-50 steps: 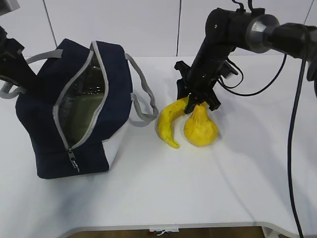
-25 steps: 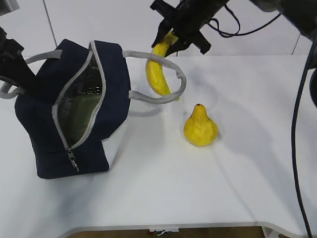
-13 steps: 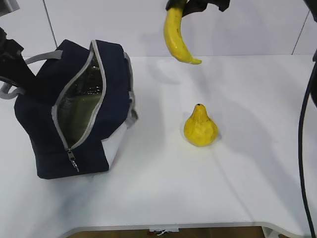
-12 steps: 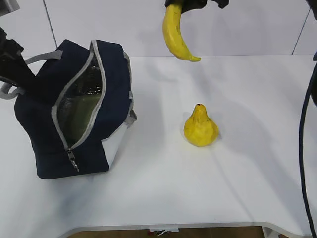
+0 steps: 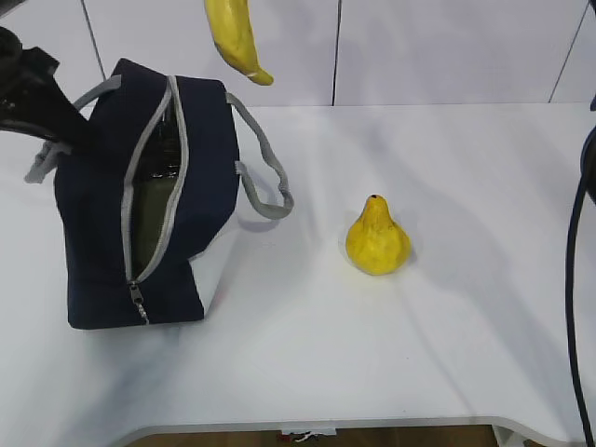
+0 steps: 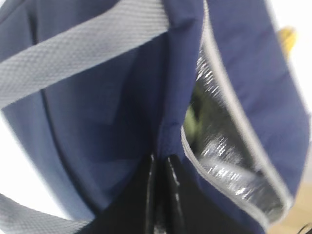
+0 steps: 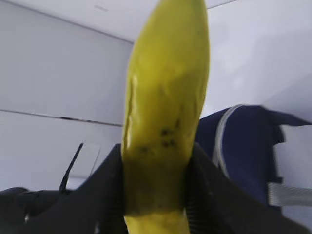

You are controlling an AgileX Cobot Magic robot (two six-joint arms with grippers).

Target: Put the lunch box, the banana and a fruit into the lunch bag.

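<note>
One lunch bag [image 5: 140,205], one banana [image 5: 235,39] and one pear-shaped fruit [image 5: 376,237] are in view on or above a white table [image 5: 391,354]. One lunch box lid shows only as a pale green surface inside the bag [image 5: 149,209].

The lunch bag is a boxy navy fabric shape with a grey zipper running along its open top, a metal pull hanging at the near end, grey webbing strap handles and a white side panel. Its lining is shiny and silvery, crinkled like foil [image 6: 219,156]. It sits at the left of the table with the zipper gaping.

The banana is smooth, curved and yellow, with a few small dark specks. It hangs in the air at the top of the exterior view, above the bag's far end, tip pointing down and to the right. In the right wrist view the right gripper [image 7: 156,195] is clamped on the banana's lower part, a black finger pressed on each side of it. The arm itself is out of the exterior view.

The fruit is squat, bright yellow, slightly bumpy, with a narrow neck and a dark stem spot. It stands upright on the table, well apart from the bag, to its right.

The left gripper [image 6: 161,170] is closed on the navy fabric edge of the bag beside the zipper, its black fingers pinching it together. The left arm [image 5: 33,88] reaches in from the upper left, at the bag's far left corner.
</note>
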